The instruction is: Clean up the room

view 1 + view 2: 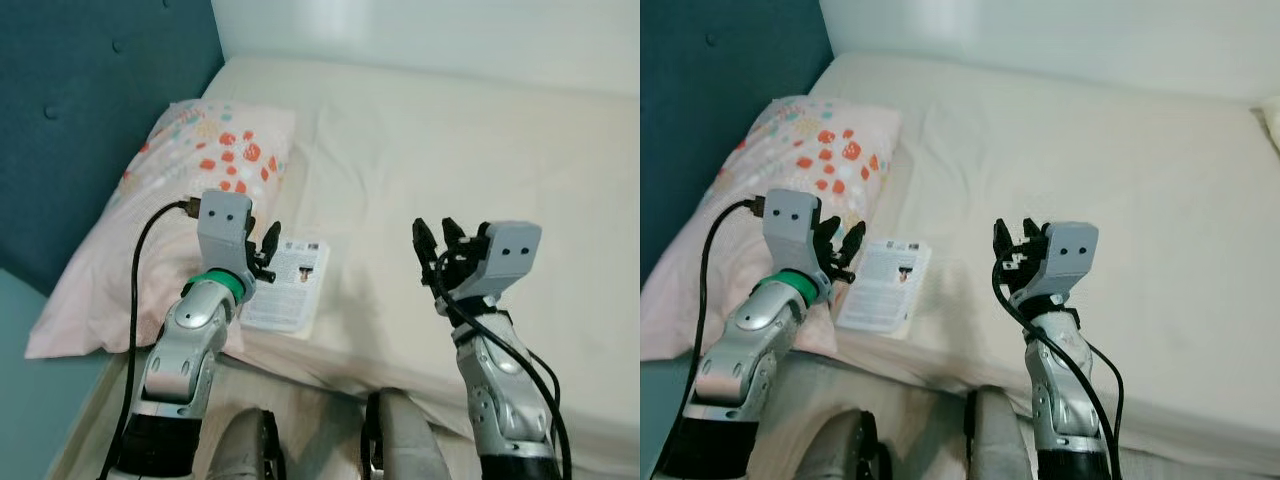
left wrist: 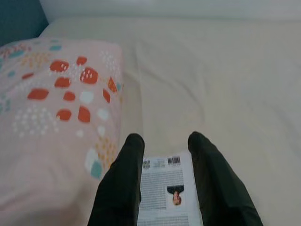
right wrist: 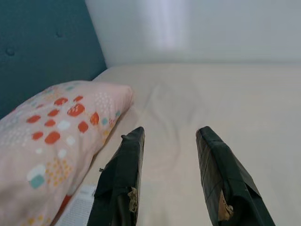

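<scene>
White printed book lies on cream bed beside spotted pink pillow; left claw, spread wide, hovers above for pickup: lower, close. Right claw wide, empty.

A matt cream cloth sheet, softly creased, is seen across the middle and right of the frame. The pillow at the left is covered in pale pink printed cloth. A smooth, slightly glossy printed paperback book is seen at centre. The headboard at upper left is padded in matt teal fabric.
</scene>
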